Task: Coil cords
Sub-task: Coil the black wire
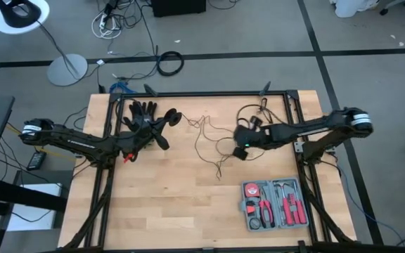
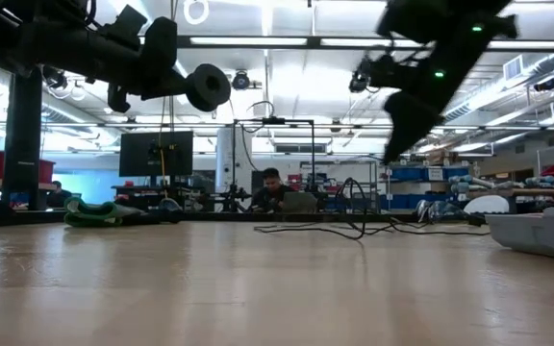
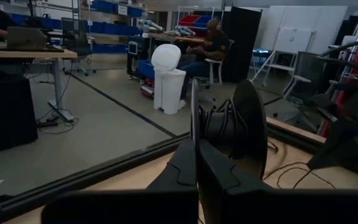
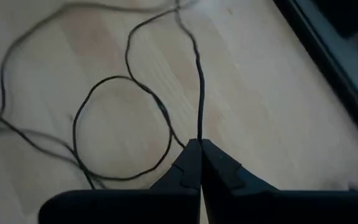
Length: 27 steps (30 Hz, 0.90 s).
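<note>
The cord is a thin black wire [image 1: 204,133] lying in loose loops on the wooden table, with loops [image 4: 120,127] just below my right gripper. Its round black disc end [image 3: 250,124] shows as a small spool with wire wound on it, lifted off the table at the far left beside a black glove [image 1: 140,111]. My left gripper [image 3: 196,146] is shut on the spool and points level. My right gripper [image 4: 199,144] is shut on the wire above the table's middle right [image 1: 235,144] and slants downward. My left gripper pinches the spool's thin flange [image 3: 193,115] by its rim between the two fingers. The fingers come level from the table's left. The spool stands on edge, clear of the table [image 2: 207,86]. My right gripper pinches one strand of the wire [image 4: 199,127] between its fingertips. The fingers slant down from the table's right side. The strand runs on from the tips and joins the slack loops on the wood.
A grey tool case [image 1: 274,204] with red-handled pliers lies near the front right. The black frame rails [image 1: 202,95] run along the table's far and side edges. Bare wood lies at the front left [image 1: 167,204]. People sit in the room beyond.
</note>
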{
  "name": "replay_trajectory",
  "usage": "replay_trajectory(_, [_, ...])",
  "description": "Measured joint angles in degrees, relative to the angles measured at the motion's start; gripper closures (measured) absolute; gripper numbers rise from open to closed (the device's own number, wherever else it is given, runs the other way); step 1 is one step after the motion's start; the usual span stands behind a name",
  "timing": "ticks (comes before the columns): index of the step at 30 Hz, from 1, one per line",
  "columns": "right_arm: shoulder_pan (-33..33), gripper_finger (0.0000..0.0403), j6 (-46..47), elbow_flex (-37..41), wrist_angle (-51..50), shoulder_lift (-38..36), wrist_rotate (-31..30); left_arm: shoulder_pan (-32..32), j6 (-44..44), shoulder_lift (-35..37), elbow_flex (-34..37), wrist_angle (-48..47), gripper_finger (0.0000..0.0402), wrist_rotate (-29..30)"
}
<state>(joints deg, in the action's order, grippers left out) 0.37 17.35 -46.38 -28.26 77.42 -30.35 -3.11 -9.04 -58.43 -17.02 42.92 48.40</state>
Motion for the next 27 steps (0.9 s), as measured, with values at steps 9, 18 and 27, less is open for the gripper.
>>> replay_trajectory(9, [1.83, 0.0392, 11.52, 21.56, 28.19, -12.96, -0.03, 0.0, -0.15, 0.02, 0.0, 0.02, 0.0401, -2.79])
replay_trajectory(18, [1.78, 0.032, 5.88, 29.17, 60.8, -7.33, 0.0, 0.0, -0.46, 0.02, 0.0, 0.5, 0.0401, -3.69])
replay_trajectory(27, [0.03, 0.0252, -5.84, 18.42, 68.66, 5.1, -0.02, 0.0, -0.63, 0.04, -0.02, 1.76, 0.0401, -5.66])
